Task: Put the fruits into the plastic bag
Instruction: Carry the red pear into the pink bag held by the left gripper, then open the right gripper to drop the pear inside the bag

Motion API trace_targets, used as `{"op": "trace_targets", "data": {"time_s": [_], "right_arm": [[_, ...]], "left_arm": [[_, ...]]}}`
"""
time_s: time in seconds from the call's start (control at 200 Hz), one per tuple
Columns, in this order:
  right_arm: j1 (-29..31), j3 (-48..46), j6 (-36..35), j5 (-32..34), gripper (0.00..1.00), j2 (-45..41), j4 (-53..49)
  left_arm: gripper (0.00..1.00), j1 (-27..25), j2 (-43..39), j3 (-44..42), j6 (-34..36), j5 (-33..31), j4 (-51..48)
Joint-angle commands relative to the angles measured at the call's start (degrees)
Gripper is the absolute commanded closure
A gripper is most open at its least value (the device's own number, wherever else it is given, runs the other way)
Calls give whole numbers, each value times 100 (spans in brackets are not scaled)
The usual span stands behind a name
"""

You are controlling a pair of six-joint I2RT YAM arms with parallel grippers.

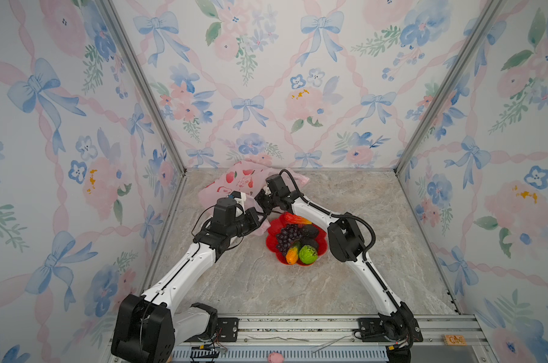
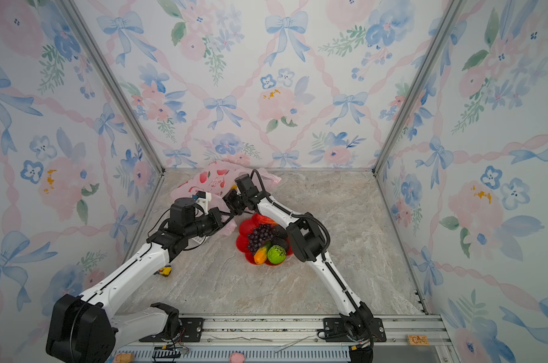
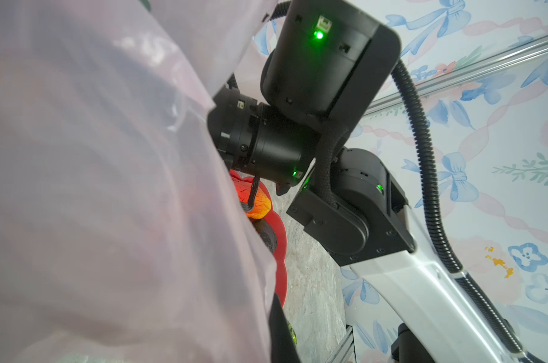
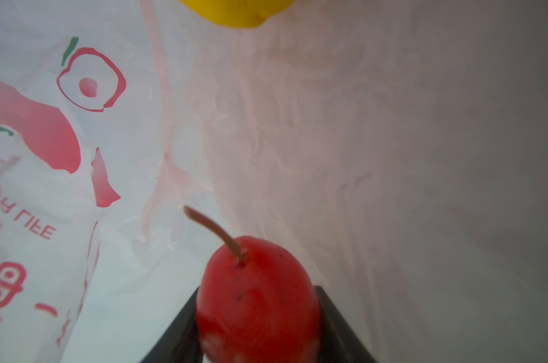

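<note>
Nearest you, about the middle of the worktop (image 1: 250, 289), stands the red plate (image 1: 272, 228) with most of the fruits piled on it. At its near edge you have the green round fruit (image 1: 308, 254) on the right. Touching it on the left is an orange-yellow mango (image 1: 292, 255), long axis near to far and leaning a little right at the far end. Behind them lie the grape bunch (image 1: 286, 235) on the left and the blackish ovals (image 1: 310, 232) on the right. On the far rim a red-yellow mango (image 1: 296, 219) lies crosswise, long axis left to right.

Just left of the plate's far edge, your left gripper (image 1: 260, 223) is closed tight on a fold of the plastic bag (image 1: 231, 185). The bag lies crumpled toward the far left corner, its length running from there toward the plate and its mouth facing the plate.

Farther in, your right gripper (image 4: 257, 290) reaches leftward into that mouth. Its jaws stand partly apart with a red fruit (image 4: 257, 314) between them, one jaw against each side. The fruit's long axis follows the gripper's reach, stem end pointing deeper into the bag. Beyond it a yellow fruit (image 4: 238, 12) sits inside the bag.
</note>
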Motion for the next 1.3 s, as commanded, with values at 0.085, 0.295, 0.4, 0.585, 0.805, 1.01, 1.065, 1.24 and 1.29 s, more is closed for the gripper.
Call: {"op": "trace_targets", "data": {"time_s": [0.085, 0.295, 0.4, 0.585, 0.805, 1.01, 1.065, 1.24, 1.29], "right_arm": [[52, 232, 220, 53, 38, 216, 353], [40, 240, 287, -11, 4, 226, 681], [43, 241, 325, -52, 4, 214, 826], [32, 242, 275, -55, 4, 124, 815], [-2, 9, 21, -71, 4, -253, 478], [-105, -1087, -285, -53, 4, -1094, 332], [-144, -1440, -342, -52, 4, -1361, 410], [-282, -2255, -729, -70, 4, -2128, 276], [-324, -2430, -859, -89, 4, -2332, 175]], "left_arm": [[100, -26, -102, -106, -75, 81, 94], [100, -32, -41, -87, -84, 95, 137], [100, -31, -29, -79, -82, 91, 137], [100, -25, -54, -87, -78, 74, 137], [100, -27, -101, -105, -75, 17, 145], [100, 5, -136, -105, -93, -41, 149], [100, 27, -139, -105, -86, -41, 154], [100, 106, -150, -144, -84, -12, 172], [100, 127, -156, -157, -84, -6, 186]]}}
